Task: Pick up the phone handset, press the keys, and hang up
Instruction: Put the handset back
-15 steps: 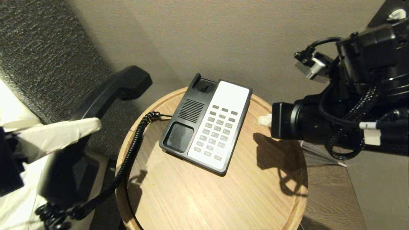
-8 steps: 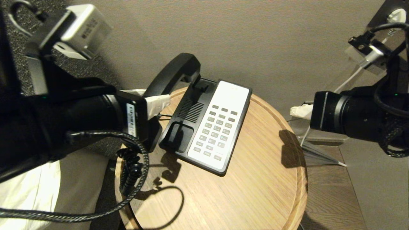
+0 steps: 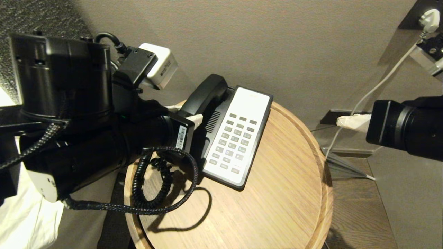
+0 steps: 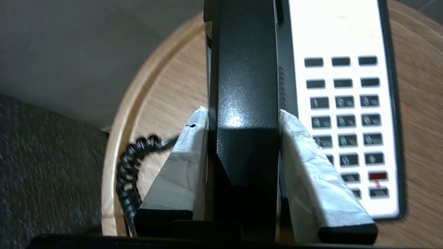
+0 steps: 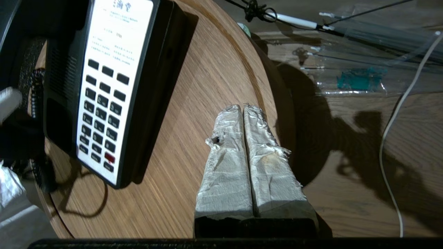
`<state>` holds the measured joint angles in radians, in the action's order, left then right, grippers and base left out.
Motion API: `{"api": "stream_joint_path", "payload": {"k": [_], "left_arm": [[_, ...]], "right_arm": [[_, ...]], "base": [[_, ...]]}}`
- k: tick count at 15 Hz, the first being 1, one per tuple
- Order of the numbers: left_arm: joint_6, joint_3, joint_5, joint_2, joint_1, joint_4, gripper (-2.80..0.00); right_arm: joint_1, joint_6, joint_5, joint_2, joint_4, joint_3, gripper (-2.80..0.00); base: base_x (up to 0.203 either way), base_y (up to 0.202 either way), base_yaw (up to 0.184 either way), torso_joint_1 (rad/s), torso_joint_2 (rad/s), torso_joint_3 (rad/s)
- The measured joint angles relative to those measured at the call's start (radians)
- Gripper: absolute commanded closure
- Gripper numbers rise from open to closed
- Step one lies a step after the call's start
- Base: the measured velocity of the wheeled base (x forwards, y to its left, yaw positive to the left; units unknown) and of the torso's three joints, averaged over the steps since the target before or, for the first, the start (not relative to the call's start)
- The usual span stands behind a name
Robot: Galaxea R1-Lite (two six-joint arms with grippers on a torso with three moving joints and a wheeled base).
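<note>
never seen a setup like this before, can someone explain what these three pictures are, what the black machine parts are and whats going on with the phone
These are three cameras on one two-armed robot. The wide picture is from its head, looking down at a round wooden table. The other two look out from each wrist, past that arm's taped fingers.

On the table sits a phone base with the keys in a white faceplate. The bulky black thing on the left is the robot's left arm. The left gripper is clamped on the phone handset, holding it over the base's cradle side; its coiled cord lies on the table.

The right gripper is shut, holds nothing, and hangs near the table's right edge.
</note>
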<state>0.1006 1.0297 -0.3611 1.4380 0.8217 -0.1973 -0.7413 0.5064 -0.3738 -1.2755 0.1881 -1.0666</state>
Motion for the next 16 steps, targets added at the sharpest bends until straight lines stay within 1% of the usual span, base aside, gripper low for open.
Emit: {"api": "stream_joint_path", "payload": {"k": [2,10,14,16], "left_arm": [[0.006,-0.008,0.002,0.014,-0.004,-0.029,0.0],[-0.001,0.027,0.004,0.051,-0.002,-0.035,0.0],[-0.002,0.022,0.009,0.056,0.006,-0.036,0.0],[-0.019,0.016,0.014,0.057,0.021,-0.036,0.0]], "right_arm": [[0.0,0.0,0.0,0.013,0.0,0.007,0.0],[0.0,0.003,0.004,0.024,-0.004,0.03,0.0],[0.0,0.003,0.005,0.029,-0.005,0.046,0.0],[0.0,0.003,0.004,0.03,-0.005,0.048,0.0]], "base": [[0.0,0.0,0.0,0.0,0.0,0.0],[0.0,0.0,0.0,0.0,0.0,0.0],[0.0,0.0,0.0,0.0,0.0,0.0],[0.0,0.0,0.0,0.0,0.0,0.0]]}}
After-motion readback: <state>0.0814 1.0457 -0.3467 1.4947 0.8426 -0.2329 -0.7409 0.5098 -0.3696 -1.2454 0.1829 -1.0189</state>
